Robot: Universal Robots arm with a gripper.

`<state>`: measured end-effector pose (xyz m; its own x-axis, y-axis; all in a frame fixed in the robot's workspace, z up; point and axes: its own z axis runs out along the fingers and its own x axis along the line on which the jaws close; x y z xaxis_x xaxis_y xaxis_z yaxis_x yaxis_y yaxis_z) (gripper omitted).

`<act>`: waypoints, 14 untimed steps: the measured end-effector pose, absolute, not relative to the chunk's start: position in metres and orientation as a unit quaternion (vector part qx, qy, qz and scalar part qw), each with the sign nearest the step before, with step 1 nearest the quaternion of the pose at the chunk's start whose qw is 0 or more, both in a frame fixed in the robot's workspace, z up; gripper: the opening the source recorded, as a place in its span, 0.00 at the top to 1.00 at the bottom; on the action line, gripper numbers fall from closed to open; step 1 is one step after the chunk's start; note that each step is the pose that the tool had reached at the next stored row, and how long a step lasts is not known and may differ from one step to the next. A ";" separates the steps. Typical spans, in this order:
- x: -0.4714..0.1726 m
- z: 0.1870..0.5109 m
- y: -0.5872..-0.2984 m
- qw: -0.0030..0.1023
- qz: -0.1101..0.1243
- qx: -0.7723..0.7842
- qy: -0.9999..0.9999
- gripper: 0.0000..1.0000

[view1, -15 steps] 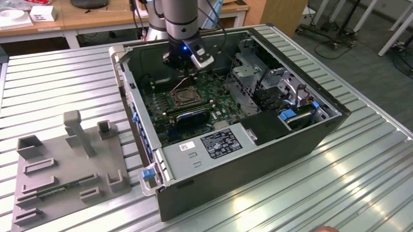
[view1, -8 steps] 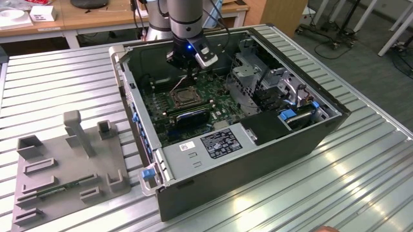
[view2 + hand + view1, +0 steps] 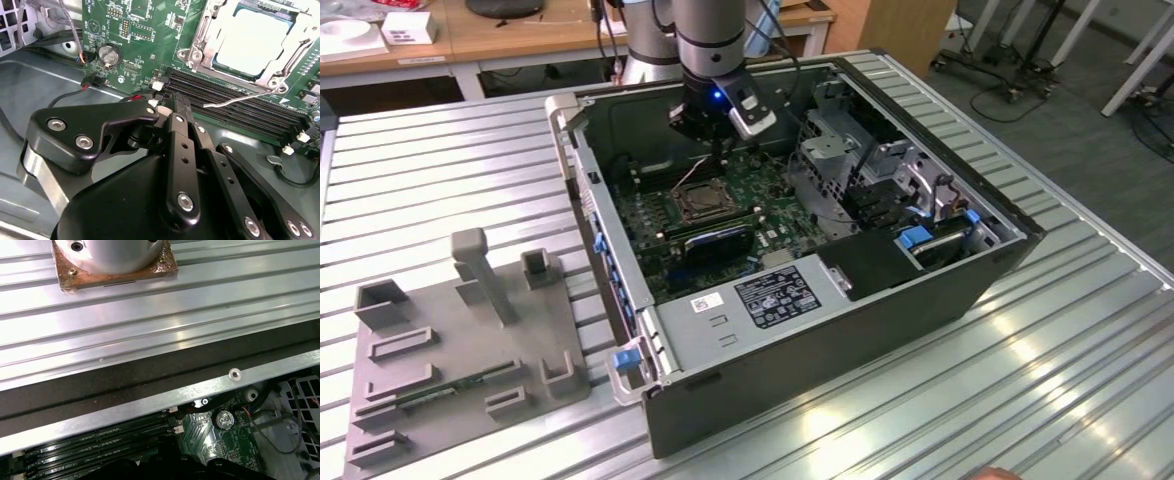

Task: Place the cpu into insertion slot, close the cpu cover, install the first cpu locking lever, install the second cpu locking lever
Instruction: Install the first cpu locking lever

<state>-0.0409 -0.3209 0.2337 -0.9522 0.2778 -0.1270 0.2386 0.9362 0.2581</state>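
Observation:
The cpu (image 3: 252, 37) lies flat in the insertion slot (image 3: 700, 203) on the green board, its silvery face up. The cpu cover (image 3: 205, 27), a thin metal frame, rests down around it. One thin wire locking lever (image 3: 240, 100) sticks out free over the long black memory slots (image 3: 235, 107). My gripper (image 3: 181, 102) hangs above the board edge beside those slots, a short way from the socket, shut with nothing in it. In the exterior view the gripper (image 3: 707, 130) sits above the far side of the socket, inside the open case.
The open computer case (image 3: 961, 290) stands on a slatted metal table (image 3: 440, 170). A metal drive cage (image 3: 834, 150) rises to the exterior view's right of the socket. A grey fixture plate (image 3: 460, 340) lies at the left. A coin battery (image 3: 108, 54) and cables (image 3: 70, 95) are near the gripper.

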 end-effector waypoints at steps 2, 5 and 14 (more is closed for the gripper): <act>-0.041 0.237 -0.321 0.081 0.121 0.132 0.981 0.90; -0.041 0.245 -0.321 0.081 0.121 0.132 0.981 0.90; -0.053 0.245 -0.321 0.083 0.121 0.131 0.980 0.90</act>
